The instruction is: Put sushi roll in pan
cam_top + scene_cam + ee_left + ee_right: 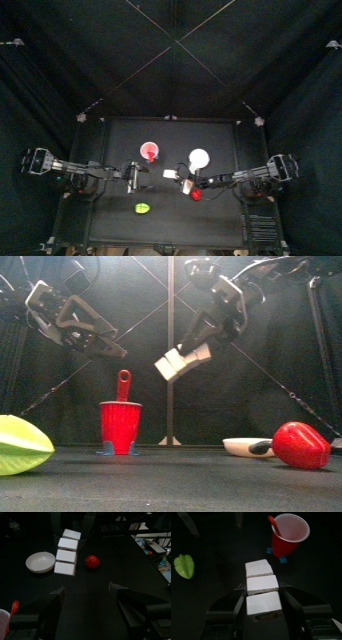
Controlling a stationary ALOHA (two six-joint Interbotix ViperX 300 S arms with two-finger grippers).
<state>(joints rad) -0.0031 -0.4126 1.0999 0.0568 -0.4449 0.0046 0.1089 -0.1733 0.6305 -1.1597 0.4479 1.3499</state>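
Observation:
The sushi roll (261, 582) is a row of white blocks. My right gripper (262, 596) is shut on its near end, one jaw on each side. In the front view the sushi roll (178, 361) hangs high above the table, tilted, under the right gripper (203, 338). The pan (247, 446), a shallow white dish, sits on the table lower and to the right. From above, the sushi roll (171, 172) is just front-left of the pan (199, 157). My left gripper (87, 592) is open and holds nothing, facing the sushi roll (67, 551) and the pan (40, 562).
A red cup-like dish with a handle (120, 424) stands left of centre. A red lump (301, 444) lies right beside the pan. A yellow-green piece (20, 444) sits at the front left. Black curtains enclose the table.

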